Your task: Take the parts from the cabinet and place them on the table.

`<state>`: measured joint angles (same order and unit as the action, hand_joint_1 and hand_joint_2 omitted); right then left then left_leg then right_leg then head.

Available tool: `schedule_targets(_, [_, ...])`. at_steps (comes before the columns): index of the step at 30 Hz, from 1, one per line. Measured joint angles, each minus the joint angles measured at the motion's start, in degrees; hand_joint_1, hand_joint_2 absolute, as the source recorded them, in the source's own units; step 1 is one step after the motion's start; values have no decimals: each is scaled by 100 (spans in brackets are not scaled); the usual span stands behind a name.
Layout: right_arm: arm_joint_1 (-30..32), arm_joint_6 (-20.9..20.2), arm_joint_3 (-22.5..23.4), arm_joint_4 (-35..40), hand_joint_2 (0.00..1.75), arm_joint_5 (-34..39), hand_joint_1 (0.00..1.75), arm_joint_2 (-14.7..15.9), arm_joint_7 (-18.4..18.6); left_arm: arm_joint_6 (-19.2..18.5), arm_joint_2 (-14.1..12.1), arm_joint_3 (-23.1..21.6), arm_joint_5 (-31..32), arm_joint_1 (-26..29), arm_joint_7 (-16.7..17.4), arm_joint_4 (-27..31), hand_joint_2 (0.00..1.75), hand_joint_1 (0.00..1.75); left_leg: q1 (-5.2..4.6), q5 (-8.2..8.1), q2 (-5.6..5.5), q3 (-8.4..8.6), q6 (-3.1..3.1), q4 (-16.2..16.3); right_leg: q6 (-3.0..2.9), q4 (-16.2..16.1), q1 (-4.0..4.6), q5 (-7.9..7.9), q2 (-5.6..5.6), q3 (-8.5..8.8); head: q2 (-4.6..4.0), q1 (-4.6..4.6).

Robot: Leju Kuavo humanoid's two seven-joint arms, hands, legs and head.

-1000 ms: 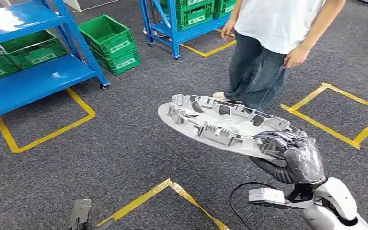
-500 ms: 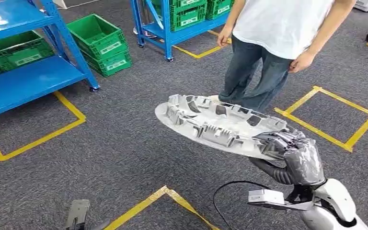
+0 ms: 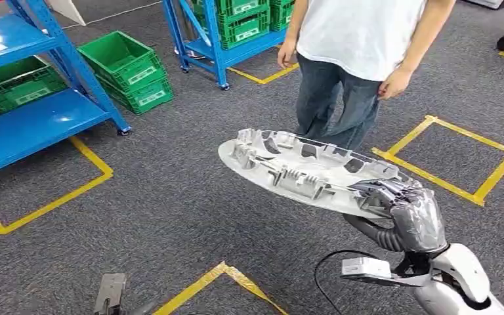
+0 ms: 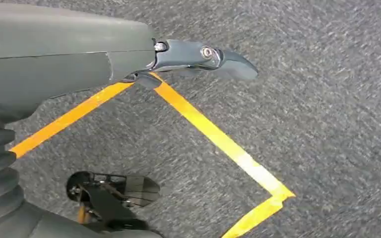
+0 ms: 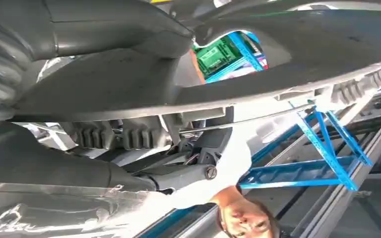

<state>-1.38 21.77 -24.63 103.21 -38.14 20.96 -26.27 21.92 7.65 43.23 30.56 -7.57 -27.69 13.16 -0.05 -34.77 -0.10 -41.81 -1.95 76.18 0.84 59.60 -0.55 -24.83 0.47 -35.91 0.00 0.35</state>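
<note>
the grey carpet floor point(image 3: 190, 203) takes up most of the head view, marked with squares of yellow tape point(image 3: 458, 157). at 9 to 10 o'clock stands a blue rack point(image 3: 33, 118) with green crates point(image 3: 20, 85) on its lower shelf, and more green crates point(image 3: 131, 69) are stacked on the floor just beside its leg. a second blue rack point(image 3: 203, 36) with green crates stands at 12 o'clock. a person point(image 3: 354, 59) in a white shirt and dark jeans stands at 1 o'clock, both arms hanging down, just beyond the part.

the part point(image 3: 302, 172), a long pale grey oval plastic panel with ribs and openings on its upper face, lies nearly flat in the air at the centre, over the floor. the right robot hand point(image 3: 407, 210) at 4 o'clock grips its near end, fingers over the top and thumb underneath; the right wrist view looks along its underside point(image 5: 258, 64).

the left robot hand point(image 4: 198, 57) hangs over the floor and a corner of yellow tape, holding nothing; i cannot tell whether its fingers are spread or curled.
</note>
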Motion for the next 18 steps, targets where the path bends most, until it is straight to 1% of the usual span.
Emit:
schedule_targets(1, [0, 0, 2, 0, 175, 2, 175, 0, 0, 0, 2, 0, 0, 4, 0, 0, 175, 0, 2, 117, 1, -24, -3, -19, -2, 0, -1, -3, 17, 10, 0, 0])
schedule_targets(2, [7, 2, 4, 2, 175, 2, 175, 0, 0, -2, 0, 0, 2, 2, 0, 0, 175, 0, 4, 356, 0, 78, 1, -287, 1, 0, -3, -8, 35, 25, 0, 0])
schedule_targets(3, [18, 4, 9, 2, 175, 2, 175, 0, 0, -2, -2, 0, 2, -5, 0, 0, 175, 0, 6, 634, 0, 277, 8, -731, 7, 0, -9, -13, 51, 44, 0, 2])
schedule_targets(4, [30, 7, 20, 9, 175, 2, 175, 0, 0, -2, -2, 0, 4, -9, 2, 0, 175, 0, 8, 893, -4, 524, 17, -1241, 25, 1, -14, -23, 69, 66, 0, 0])
schedule_targets(5, [44, 13, 35, 13, 175, 0, 175, 2, 0, -2, -2, 0, 13, -9, 2, 0, 175, 0, 20, 1014, -40, 718, 23, -1645, 48, 0, -10, -34, 86, 66, 0, -2])
schedule_targets(6, [52, 31, 57, 15, 175, 2, 175, 2, 0, -2, 0, 0, 20, -16, 2, 0, 175, 0, 22, 931, -64, 804, 29, -1841, 85, 45, 29, -46, 108, 35, 0, 0])
schedule_targets(7, [65, 48, 81, 24, 175, 2, 175, 2, 0, -2, 4, -2, 22, -22, 6, 0, 175, 0, 17, 929, -60, 764, 43, -1804, 124, 13, 25, -20, 112, 16, 0, 18])
schedule_targets(8, [83, 52, 101, 24, 175, 4, 175, 2, 2, -2, 4, -4, 28, -19, 6, 0, 175, 0, 2, 927, -59, 755, 64, -1806, 152, -8, 11, -4, 114, 18, 0, -5])
schedule_targets(9, [103, 57, 107, 26, 175, 7, 175, 2, 2, -2, 2, -2, 28, -17, 9, 0, 175, 0, -4, 938, -57, 758, 97, -1811, 184, -34, 4, 8, 114, 31, 0, 9])
schedule_targets(10, [129, 59, 120, 37, 175, 4, 175, 11, -2, -2, 2, -4, 28, -21, 9, 0, 175, 0, 35, 970, -49, 778, 146, -1859, 217, -16, 0, -13, 106, 17, 0, -2])
schedule_targets(11, [164, 61, 136, 59, 175, 7, 175, 15, 0, -4, 2, -7, 31, -27, 9, 0, 175, 0, 39, 971, -45, 790, 167, -1860, 245, 96, -1, -102, 53, -43, 0, 20])
schedule_targets(12, [174, 63, 147, 72, 175, 4, 175, 17, -2, -15, 4, -7, 39, -30, 11, 0, 175, 0, 39, 962, -43, 801, 205, -1860, 273, 446, -1, -308, 21, -190, 0, 53])
schedule_targets(14, [216, 79, 153, 74, 175, -7, 175, 17, -7, -26, 15, -9, 52, -26, 9, 0, 175, 0, 35, 953, -28, 806, 218, -1859, 303, 1412, -3, -724, 6, -649, 0, 48])
schedule_targets(15, [245, 92, 160, 74, 175, -15, 175, 17, -7, -31, 15, -9, 55, -25, 11, 0, 175, 0, 35, 950, -22, 811, 222, -1859, 310, 1739, -2, -817, 6, -812, 0, 50])
schedule_targets(16, [263, 94, 164, 74, 175, -22, 175, 17, -7, -33, 15, -9, 55, -24, 9, 0, 175, 0, 35, 946, -15, 821, 224, -1859, 312, 1794, -4, -769, 5, -853, 0, 46])
schedule_targets(17, [269, 94, 168, 74, 175, -28, 175, 17, -2, -37, 15, -9, 55, -25, 11, 0, 175, 0, 36, 940, -11, 837, 221, -1859, 307, 1565, -4, -591, 0, -745, 0, 48])
schedule_targets(18, [277, 94, 181, 76, 175, -28, 175, 17, 2, -44, 22, -9, 52, -26, 11, 0, 175, 0, 39, 929, -9, 856, 208, -1858, 298, 1098, -8, -334, -9, -511, 0, 48])
